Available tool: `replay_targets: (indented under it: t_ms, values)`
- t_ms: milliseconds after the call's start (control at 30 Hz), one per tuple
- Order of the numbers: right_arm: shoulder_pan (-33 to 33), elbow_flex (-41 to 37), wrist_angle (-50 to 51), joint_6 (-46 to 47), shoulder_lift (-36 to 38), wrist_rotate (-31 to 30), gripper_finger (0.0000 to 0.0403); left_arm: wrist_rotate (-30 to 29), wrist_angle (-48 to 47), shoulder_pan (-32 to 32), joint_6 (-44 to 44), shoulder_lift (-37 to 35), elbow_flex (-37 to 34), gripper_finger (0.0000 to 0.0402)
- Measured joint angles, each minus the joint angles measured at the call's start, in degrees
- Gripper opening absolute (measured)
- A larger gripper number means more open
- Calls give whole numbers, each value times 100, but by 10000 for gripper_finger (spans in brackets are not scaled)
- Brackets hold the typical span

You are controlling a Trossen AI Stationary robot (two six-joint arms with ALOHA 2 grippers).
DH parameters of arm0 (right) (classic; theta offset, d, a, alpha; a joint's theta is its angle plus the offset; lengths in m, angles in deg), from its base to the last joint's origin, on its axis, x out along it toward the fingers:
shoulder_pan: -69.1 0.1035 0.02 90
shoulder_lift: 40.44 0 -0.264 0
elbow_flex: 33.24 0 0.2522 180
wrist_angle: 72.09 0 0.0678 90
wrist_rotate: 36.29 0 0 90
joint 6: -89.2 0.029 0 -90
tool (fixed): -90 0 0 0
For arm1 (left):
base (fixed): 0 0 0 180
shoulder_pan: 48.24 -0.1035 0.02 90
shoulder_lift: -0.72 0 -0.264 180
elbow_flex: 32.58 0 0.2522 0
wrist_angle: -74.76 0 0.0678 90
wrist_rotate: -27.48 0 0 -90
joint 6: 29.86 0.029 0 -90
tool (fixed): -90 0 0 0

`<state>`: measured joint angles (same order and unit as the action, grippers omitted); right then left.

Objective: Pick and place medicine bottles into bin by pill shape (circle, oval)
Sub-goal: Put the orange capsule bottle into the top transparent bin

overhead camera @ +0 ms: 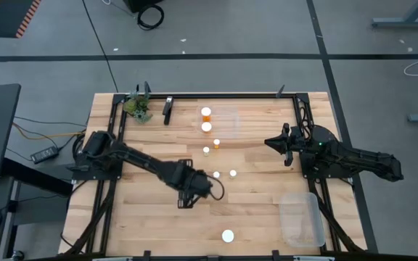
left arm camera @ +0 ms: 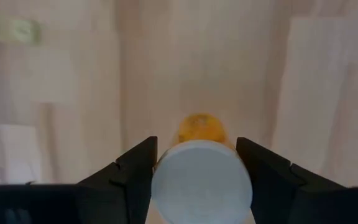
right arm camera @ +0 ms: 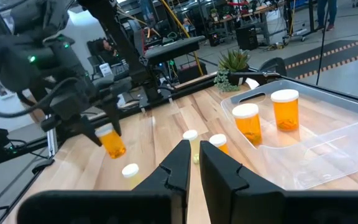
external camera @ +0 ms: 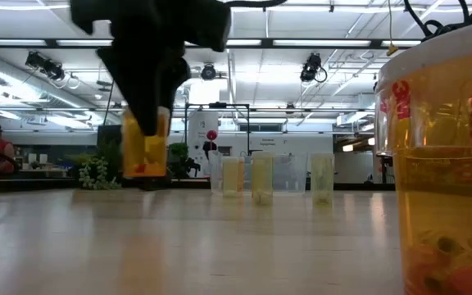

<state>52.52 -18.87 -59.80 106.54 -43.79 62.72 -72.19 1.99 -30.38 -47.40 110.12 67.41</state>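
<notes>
My left gripper [overhead camera: 191,190] is near the table's middle, shut on an orange pill bottle with a white cap [left arm camera: 201,180]. The bottle also shows in the low view [external camera: 145,147] and the right wrist view [right arm camera: 112,143]. My right gripper [overhead camera: 270,141] waits, shut and empty, at the right [right arm camera: 193,163]. Several more orange and pale yellow bottles stand on their bases on the wood, one of them [overhead camera: 217,143] near the middle. Another [overhead camera: 228,235] stands near the front edge and looms large in the low view [external camera: 441,164]. Two bottles [right arm camera: 247,122] [right arm camera: 284,109] stand in a clear bin [right arm camera: 328,149]. My left gripper pinches the bottle at its white-capped top end [left arm camera: 166,177] between its two fingers, one on each side. The fingers come from above, pointing down. The bottle hangs below them, roughly upright, its base [external camera: 144,174] clear of the table.
A second clear bin [overhead camera: 302,217] sits at the near right corner. A green leafy clump [overhead camera: 138,107] is at the far left corner. Black rails frame the table. Bare wood lies at the near left.
</notes>
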Motion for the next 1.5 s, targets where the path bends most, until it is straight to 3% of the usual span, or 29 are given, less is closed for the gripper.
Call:
replay_targets:
  t_ms: [767, 1500]
  values:
    - [-2, 0, 0, 0, 0, 0, 41, 244, 116, -1590, 2294, 0, 1101, 211]
    - [-1, 0, 1, 0, 0, 1, 41, 484, 2893, -3399, 3797, 212, 1101, 209]
